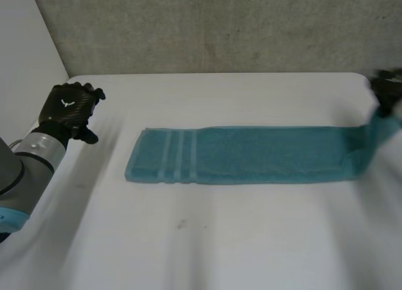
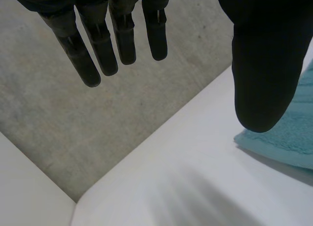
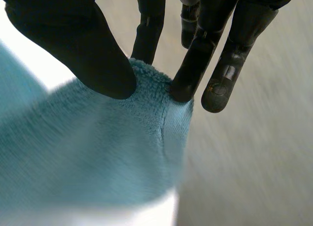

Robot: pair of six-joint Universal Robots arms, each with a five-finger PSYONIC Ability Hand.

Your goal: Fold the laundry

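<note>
In the head view I count one towel (image 1: 251, 155), lying as a long narrow strip across the middle of the one white table (image 1: 207, 240), with three pale stripes near its left end. My left hand (image 1: 68, 108) hangs well clear of that striped end, beyond it and touching no cloth. My right hand (image 1: 388, 89) is up at the towel's opposite end, which rises off the table towards it while the rest lies flat. I judge the lengthwise fold done, since the strip looks doubled and even-edged, and the crosswise fold only just begun. What is left is carrying the raised end over to the striped end, and perhaps one more halving after that. In the left wrist view my left hand (image 2: 266, 64) is open, its fingers (image 2: 80, 59) straight and spread with nothing between them and the thumb. One corner of the towel (image 2: 293, 133) lies on the table (image 2: 195, 187) just beside the thumb tip, apart from it as far as I can tell. In the right wrist view my right hand (image 3: 73, 35) has the towel (image 3: 98, 152) pinched at its end edge, near a corner, with the thumb on one face and fingers (image 3: 195, 69) pressing the other. The cloth hangs away below the grip. So I count two hands, one gripping and one idle.
</note>
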